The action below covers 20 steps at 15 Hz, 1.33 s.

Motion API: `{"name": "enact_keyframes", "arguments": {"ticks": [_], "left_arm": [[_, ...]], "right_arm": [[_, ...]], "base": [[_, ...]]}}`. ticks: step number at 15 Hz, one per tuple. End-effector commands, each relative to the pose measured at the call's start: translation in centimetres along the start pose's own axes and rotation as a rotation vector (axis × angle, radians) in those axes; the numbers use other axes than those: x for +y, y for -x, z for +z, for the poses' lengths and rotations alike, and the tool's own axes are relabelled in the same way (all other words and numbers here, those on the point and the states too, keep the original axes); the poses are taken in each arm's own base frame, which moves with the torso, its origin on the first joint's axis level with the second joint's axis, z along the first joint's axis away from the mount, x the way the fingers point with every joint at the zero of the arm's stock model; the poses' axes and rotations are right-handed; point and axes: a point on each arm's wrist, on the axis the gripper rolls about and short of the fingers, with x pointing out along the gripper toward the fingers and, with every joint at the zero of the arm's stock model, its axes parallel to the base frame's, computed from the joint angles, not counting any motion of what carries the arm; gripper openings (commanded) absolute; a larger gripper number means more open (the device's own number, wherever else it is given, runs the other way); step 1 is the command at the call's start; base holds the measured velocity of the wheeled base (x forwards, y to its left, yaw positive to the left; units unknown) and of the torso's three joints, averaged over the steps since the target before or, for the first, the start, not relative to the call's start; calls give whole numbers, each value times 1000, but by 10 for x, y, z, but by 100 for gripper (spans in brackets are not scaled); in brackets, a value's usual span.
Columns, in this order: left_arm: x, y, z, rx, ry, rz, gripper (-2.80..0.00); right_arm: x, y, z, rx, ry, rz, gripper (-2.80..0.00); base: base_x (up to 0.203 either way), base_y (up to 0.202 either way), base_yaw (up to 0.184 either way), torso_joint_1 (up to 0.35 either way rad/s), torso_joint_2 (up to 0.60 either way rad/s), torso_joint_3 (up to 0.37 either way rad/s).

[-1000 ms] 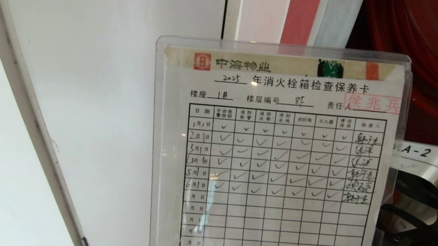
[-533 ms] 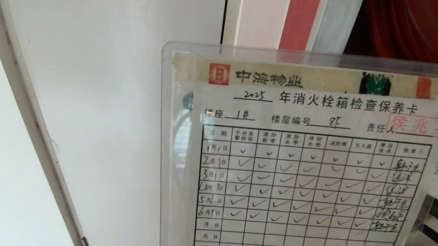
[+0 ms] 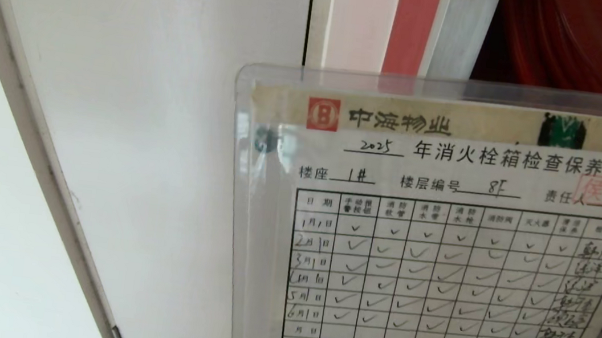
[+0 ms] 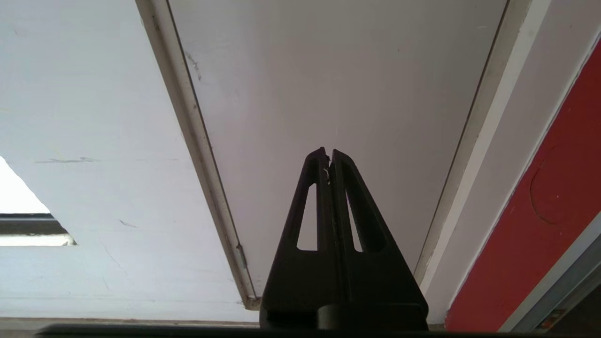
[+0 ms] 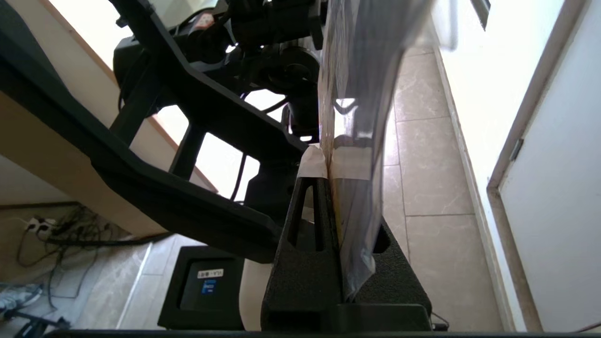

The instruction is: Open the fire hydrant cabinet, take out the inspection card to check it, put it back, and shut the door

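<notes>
The inspection card (image 3: 440, 255), a white sheet with a ticked grid inside a clear sleeve, fills the lower right of the head view, upright with its print facing the camera. The right wrist view sees the card (image 5: 361, 94) edge-on, rising from between the fingers. My right gripper (image 5: 331, 162) is shut on its lower edge. Behind the card, the fire hydrant cabinet shows its red inside (image 3: 580, 42) and silver frame (image 3: 462, 28). The white door beside it is in view. My left gripper (image 4: 328, 152) is shut and empty, parked in front of a white panel.
A plain white panel door (image 3: 144, 86) with a pale frame takes up the left half of the head view. Beige floor tiles (image 5: 422, 188) lie below the card. My own dark body and base (image 5: 188, 141) stand close behind the right hand. A red strip (image 4: 540, 211) borders the panel.
The card has come closer to the head camera and slid right and down in view. It now looks larger and covers the labelled silver arm part that showed at the right.
</notes>
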Motion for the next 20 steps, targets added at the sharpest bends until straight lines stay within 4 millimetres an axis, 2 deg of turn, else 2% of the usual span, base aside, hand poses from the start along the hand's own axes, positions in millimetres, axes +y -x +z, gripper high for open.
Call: {"name": "enact_keyframes", "arguments": {"ticks": [1,4,7,14,20], "left_arm": [[0,-1,-3,12,0,-1,-280],[0,-1,-3,12,0,-1,-280],[0,-1,-3,12,0,-1,-280],[0,-1,-3,12,0,-1,-280],[0,-1,-3,12,0,-1,-280]], "right_arm": [[5,3,-1,-4,9,1,-280],[2,5,-7,2,-1,-176,-280],[17,19,-2,-34,36,-258,-280],[38,43,1,-106,86,-567,-280],[64,69,2,-94,87,-800,-280]], "base": [[0,0,0,0,0,0],[0,0,0,0,0,0],[0,0,0,0,0,0],[0,0,0,0,0,0],[0,0,0,0,0,0]]}}
